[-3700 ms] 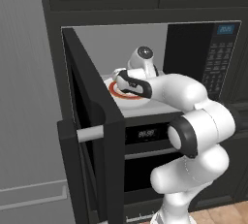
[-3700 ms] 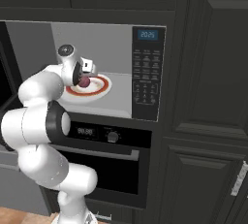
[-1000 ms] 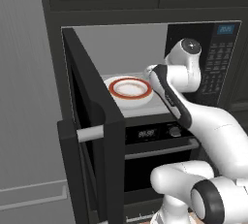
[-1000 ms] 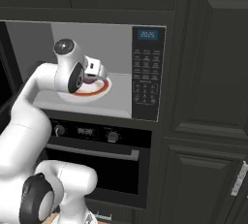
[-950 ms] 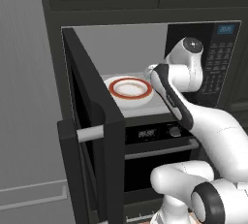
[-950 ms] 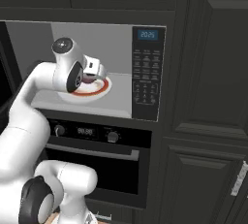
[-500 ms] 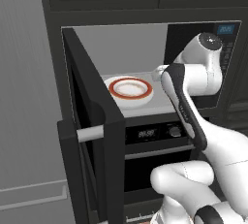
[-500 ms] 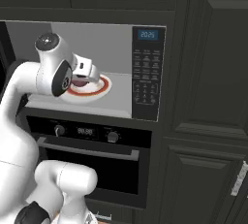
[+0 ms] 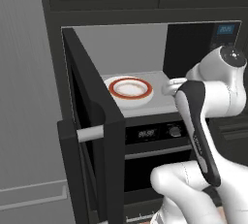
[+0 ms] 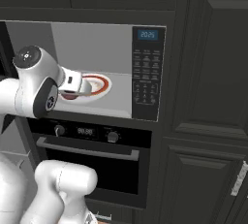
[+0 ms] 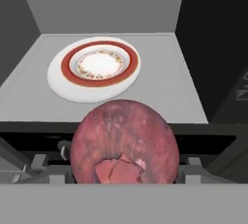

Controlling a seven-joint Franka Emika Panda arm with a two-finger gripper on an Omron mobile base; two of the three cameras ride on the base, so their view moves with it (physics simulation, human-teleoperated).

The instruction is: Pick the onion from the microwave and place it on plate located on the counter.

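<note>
Now the end effector (image 11: 124,172) clamps the round, mottled onion (image 11: 124,140).

Onion (image 11: 124,140) mottled dark red-purple; white plate (image 11: 94,68) with red-orange ring, speckled centre; microwave (image 10: 145,72) black, pale grey interior, blue display.

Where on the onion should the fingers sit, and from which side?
Across its widest middle, one finger per flank, coming level through the microwave's open front. The onion is a smooth ball, so an off-centre pinch would likely squirt it out. The gripper is shut on it that way.
</note>
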